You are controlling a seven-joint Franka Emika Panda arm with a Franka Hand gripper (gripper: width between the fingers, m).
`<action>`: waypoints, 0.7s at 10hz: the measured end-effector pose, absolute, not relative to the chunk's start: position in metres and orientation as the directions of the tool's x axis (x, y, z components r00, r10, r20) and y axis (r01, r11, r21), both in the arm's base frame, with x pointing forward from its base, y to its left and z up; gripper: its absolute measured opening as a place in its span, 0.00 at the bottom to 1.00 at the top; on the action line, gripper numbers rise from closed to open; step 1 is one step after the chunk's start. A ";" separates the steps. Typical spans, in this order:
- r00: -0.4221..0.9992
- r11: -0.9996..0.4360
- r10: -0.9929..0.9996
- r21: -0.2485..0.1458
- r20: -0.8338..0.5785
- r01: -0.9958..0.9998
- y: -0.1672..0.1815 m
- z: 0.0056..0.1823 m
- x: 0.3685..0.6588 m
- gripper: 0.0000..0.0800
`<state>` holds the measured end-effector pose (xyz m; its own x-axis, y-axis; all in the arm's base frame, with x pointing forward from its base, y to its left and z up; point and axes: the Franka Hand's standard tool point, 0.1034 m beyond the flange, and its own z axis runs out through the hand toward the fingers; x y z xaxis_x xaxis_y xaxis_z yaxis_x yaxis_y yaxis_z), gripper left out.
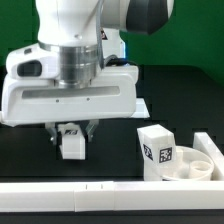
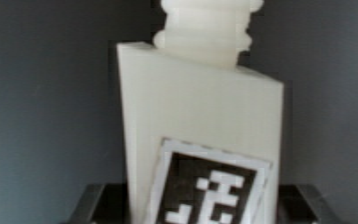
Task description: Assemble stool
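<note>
Glossy white arm [image 1: 70, 100], grey wrist ring [image 1: 70, 62], black joint [image 1: 150, 15].

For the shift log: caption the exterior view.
Pincer grips one white stool leg; a second tagged leg stands by the round seat.

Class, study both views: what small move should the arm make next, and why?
Probably turn the leg and let go of it near where it is, away from the seat. The gripper is shut on that leg, with its peg end clear of the fingers. The seat lies off to the exterior view's right, apart from the gripper, with a second leg beside it.
</note>
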<state>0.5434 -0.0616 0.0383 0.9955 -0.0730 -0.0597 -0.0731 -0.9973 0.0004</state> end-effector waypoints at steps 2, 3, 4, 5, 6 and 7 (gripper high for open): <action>0.985 -0.985 -0.171 0.011 -0.031 -0.170 -0.064 0.042 0.551 0.40; 0.974 -0.974 -0.224 0.013 -0.031 -0.224 -0.064 0.041 0.551 0.40; 0.969 -0.969 -0.245 0.013 -0.031 -0.245 -0.064 0.041 0.548 0.40; 0.963 -0.964 -0.266 0.007 -0.032 -0.266 -0.066 0.038 0.531 0.40; 0.960 -0.961 -0.278 0.013 -0.036 -0.278 -0.069 0.032 0.510 0.40; 0.960 -0.960 -0.279 0.021 -0.029 -0.278 -0.069 0.028 0.500 0.40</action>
